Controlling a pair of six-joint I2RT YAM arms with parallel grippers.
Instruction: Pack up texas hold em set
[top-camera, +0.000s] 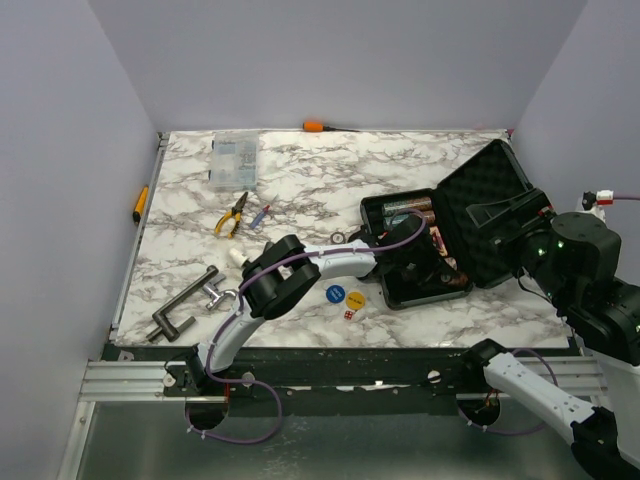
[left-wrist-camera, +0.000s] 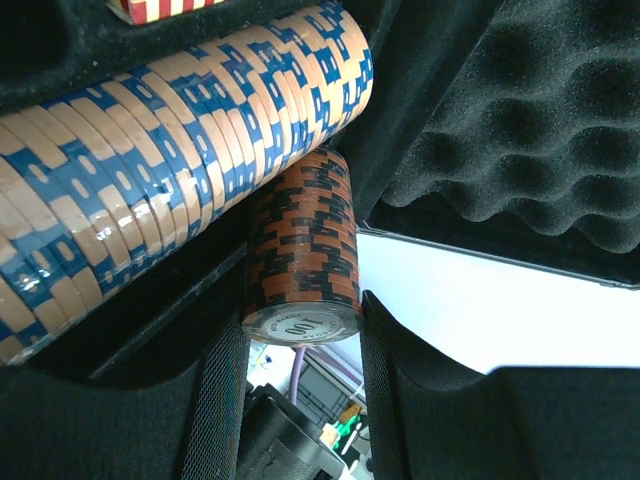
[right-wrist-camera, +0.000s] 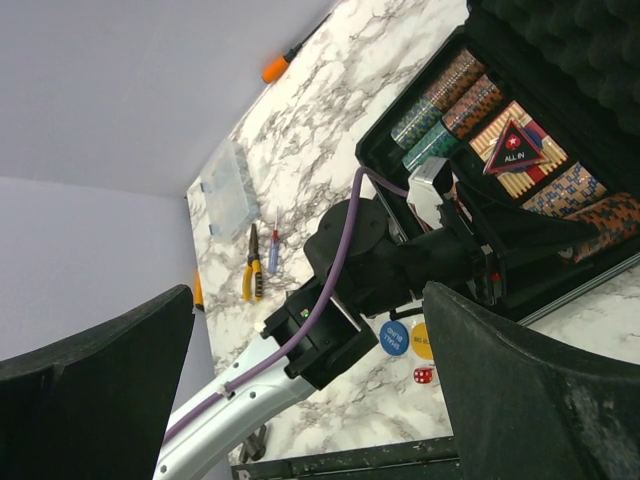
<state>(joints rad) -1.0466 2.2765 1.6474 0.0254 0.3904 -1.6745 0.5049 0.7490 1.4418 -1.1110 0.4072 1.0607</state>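
The black case (top-camera: 372, 210) lies open at the right of the table, its foam lid (top-camera: 495, 195) tilted back. My left gripper (left-wrist-camera: 302, 400) is inside the case, shut on a brown-and-black chip stack (left-wrist-camera: 303, 240) with a "100" end face, next to a tan-and-blue chip row (left-wrist-camera: 160, 170). In the top view its fingers are hidden in the case. My right gripper (right-wrist-camera: 310, 390) is open and empty, held high by the lid (top-camera: 505, 222). A blue disc (top-camera: 335, 293), a yellow disc (top-camera: 355, 298) and a red die (top-camera: 349, 314) lie on the table to the left of the case.
A clear parts box (top-camera: 233, 160), yellow-handled pliers (top-camera: 232, 215) and a small screwdriver (top-camera: 262, 215) lie at the back left. An orange-handled tool (top-camera: 318, 126) lies at the back edge. A metal clamp (top-camera: 185, 315) sits front left.
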